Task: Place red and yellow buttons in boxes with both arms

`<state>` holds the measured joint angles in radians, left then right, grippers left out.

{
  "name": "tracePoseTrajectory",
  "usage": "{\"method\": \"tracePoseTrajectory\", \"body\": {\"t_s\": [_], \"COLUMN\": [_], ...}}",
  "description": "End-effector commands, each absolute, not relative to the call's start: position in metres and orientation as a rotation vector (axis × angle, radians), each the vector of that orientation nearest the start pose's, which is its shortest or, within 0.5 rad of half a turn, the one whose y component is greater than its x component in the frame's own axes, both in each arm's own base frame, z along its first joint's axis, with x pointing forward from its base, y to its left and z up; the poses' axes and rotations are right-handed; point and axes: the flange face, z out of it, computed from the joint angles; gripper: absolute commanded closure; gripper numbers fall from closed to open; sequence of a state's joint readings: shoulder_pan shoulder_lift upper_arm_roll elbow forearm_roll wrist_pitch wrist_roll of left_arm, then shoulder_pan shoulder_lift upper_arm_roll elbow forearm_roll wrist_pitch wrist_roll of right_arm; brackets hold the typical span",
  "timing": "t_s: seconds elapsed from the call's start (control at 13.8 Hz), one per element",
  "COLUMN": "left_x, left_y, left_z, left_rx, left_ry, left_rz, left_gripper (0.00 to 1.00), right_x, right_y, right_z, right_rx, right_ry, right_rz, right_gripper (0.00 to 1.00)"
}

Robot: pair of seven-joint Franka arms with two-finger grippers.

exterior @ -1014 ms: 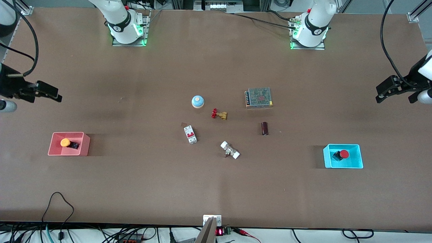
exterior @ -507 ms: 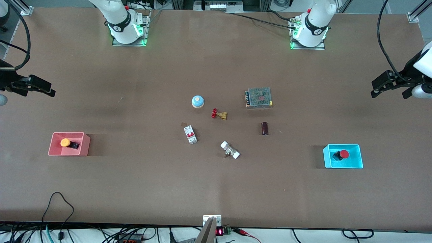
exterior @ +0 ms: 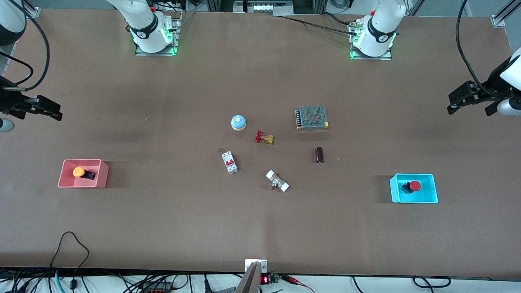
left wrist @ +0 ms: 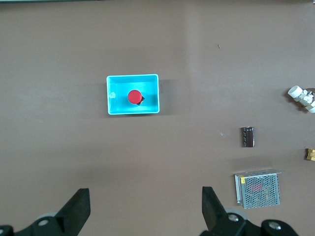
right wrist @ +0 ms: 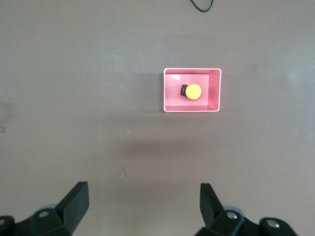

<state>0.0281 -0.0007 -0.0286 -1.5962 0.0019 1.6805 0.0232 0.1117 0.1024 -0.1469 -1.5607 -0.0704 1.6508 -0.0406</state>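
Note:
The yellow button lies in the pink-red box at the right arm's end of the table; both show in the right wrist view, the button inside the box. The red button lies in the cyan box at the left arm's end; both show in the left wrist view, the button inside the box. My right gripper is open and empty, high over bare table. My left gripper is open and empty, high over bare table.
In the table's middle stand a blue dome on a beige base, a red-handled brass valve, a metal power supply, a dark cylinder, a white breaker and a white-capped fitting.
Both grippers moved slightly, staying at about the same height. The buttons and boxes have not moved.

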Motion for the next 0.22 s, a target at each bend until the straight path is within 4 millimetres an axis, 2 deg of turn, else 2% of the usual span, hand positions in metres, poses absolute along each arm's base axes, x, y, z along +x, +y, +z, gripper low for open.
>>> {"method": "tracePoseTrajectory", "body": {"t_s": [0.0,0.14], "left_x": [0.5668,0.5667], "left_y": [0.0014,0.0023], "left_z": [0.6293,0.6291], "left_rx": [-3.143,-3.143], "left_ry": [0.053,0.055], "left_rz": [-0.106,-0.104], "left_gripper": [0.00,0.00], "right_x": [0.5770,0.5716], "right_y": [-0.0285,-0.0360], "right_z": [0.5826,0.5848], "right_rx": [-3.186,-3.151], "right_ry": [0.016,0.050], "right_rz": [0.009,0.034], "right_gripper": [0.00,0.00]}}
